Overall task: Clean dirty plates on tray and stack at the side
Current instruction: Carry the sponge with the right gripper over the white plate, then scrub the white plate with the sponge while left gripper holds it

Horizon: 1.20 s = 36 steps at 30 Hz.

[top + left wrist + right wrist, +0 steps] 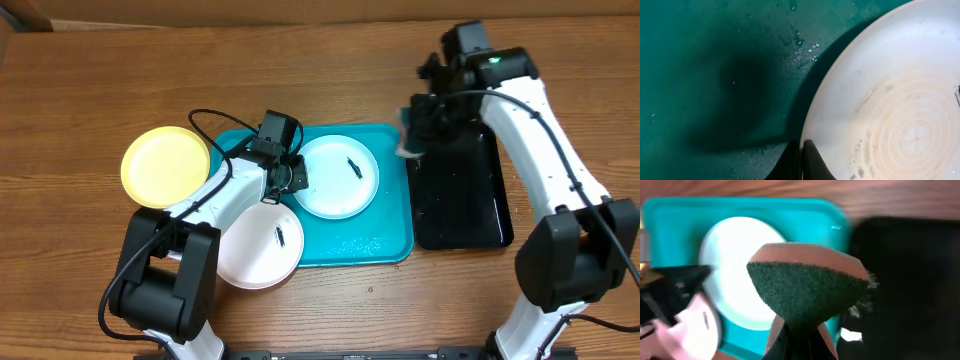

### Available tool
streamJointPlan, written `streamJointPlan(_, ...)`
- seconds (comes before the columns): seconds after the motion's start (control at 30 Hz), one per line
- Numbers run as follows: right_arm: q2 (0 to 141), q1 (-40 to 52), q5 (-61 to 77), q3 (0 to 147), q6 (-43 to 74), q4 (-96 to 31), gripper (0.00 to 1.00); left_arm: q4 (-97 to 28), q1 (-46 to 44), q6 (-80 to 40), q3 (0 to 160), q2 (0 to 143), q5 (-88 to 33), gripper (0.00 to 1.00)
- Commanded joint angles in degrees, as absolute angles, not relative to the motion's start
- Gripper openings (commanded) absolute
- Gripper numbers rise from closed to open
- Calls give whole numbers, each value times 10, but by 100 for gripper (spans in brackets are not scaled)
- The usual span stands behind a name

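I see left gripper pinched shut on white plate rim, over tray | right gripper squeezing sponge above black tray | white plate hangs off tray corner | yellow plate on counter

The left arm reaches forward from the table's near edge, elbow bent, its left gripper pinched shut on the rim of a white plate. The right arm stretches far forward, wrist turned inward, its right gripper clamped on a sponge.
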State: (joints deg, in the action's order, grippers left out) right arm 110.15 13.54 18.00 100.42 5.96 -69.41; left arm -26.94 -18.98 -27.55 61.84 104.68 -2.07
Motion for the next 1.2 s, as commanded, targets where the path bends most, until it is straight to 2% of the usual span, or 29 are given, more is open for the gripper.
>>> streamJointPlan(0.0, 1092, 186, 199, 1016, 55, -671, 4, -267, -184, -288, 611, 1047, -6, 4)
streamJointPlan(0.27, 1136, 309, 6, 1016, 56, -641, 4, -267, -184, -288, 611, 1047, -6, 4)
streamJointPlan(0.47, 1184, 366, -142, 1016, 60, -634, 4, -267, -184, -288, 611, 1047, -6, 4)
streamJointPlan(1.17, 1217, 340, -126, 939, 60, -547, 4, -268, -184, -287, 611, 1047, -7, 4)
